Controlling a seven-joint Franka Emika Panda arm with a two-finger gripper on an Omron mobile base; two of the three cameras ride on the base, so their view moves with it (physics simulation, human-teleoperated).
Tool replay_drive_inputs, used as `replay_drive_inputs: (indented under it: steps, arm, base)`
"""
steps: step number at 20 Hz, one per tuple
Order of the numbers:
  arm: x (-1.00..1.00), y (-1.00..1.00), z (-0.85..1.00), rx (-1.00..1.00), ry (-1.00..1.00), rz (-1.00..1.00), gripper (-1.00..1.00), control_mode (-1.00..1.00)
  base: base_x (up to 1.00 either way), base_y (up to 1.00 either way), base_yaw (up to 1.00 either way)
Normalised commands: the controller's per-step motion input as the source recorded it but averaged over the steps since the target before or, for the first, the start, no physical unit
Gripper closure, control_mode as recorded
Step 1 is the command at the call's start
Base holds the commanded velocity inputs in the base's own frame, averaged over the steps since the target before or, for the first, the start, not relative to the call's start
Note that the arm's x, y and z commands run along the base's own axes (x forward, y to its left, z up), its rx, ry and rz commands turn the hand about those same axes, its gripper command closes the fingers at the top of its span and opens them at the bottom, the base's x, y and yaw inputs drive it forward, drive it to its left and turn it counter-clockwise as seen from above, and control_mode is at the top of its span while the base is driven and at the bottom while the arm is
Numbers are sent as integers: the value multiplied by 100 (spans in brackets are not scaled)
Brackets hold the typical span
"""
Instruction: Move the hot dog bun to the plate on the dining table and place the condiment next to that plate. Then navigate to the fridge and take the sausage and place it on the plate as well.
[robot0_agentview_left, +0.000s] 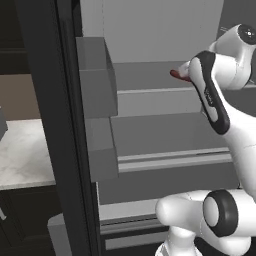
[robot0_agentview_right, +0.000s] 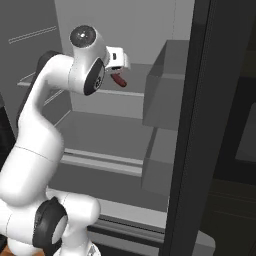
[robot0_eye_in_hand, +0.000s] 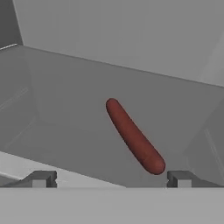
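The sausage (robot0_eye_in_hand: 134, 135) is right in front of the hand now, a smooth dark red rod with rounded ends, lying flat and alone on a pale grey shelf (robot0_eye_in_hand: 78, 109) inside the fridge (robot0_agentview_left: 60, 125). In the hand view it runs on a diagonal, its far end toward the upper left, its near end toward the lower right, close to the right fingertip. The gripper (robot0_eye_in_hand: 109, 178) hovers just short of it with its jaws spread wide apart, nothing between them, and the 2 dark fingertips (robot0_eye_in_hand: 41, 178) sit on either side of the view's bottom edge, not touching the sausage. From the left base view a red tip of the sausage (robot0_agentview_left: 177, 75) peeks out just left of the white wrist, on the upper shelf; from the right base view the sausage (robot0_agentview_right: 119, 80) shows just below the hand, at the same shelf level. Bare shelf surface lies all around the sausage, with the back wall behind it and a side wall rising at the left of the hand view. The shelf's front lip (robot0_eye_in_hand: 26, 164) runs pale just beyond the left fingertip. Grey door bins (robot0_agentview_left: 96, 80) stand at the left of the compartment, well apart from the sausage, and the fridge's black door edge frames the opening.
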Motion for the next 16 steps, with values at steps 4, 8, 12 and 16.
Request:
replay_drive_inputs:
  steps: [4, 8, 12, 16]
  arm:
    - [70, -6, -49, 0, 4, 7, -100, -100]
    - [93, -13, -23, 0, 0, 5, -100, -100]
    - [91, -18, -22, 0, 0, 5, -100, -100]
    - [71, -21, -21, 0, 2, 5, -100, -100]
  base:
    - [0, 0, 0]
    - [0, 0, 0]
    - [0, 0, 0]
    - [0, 0, 0]
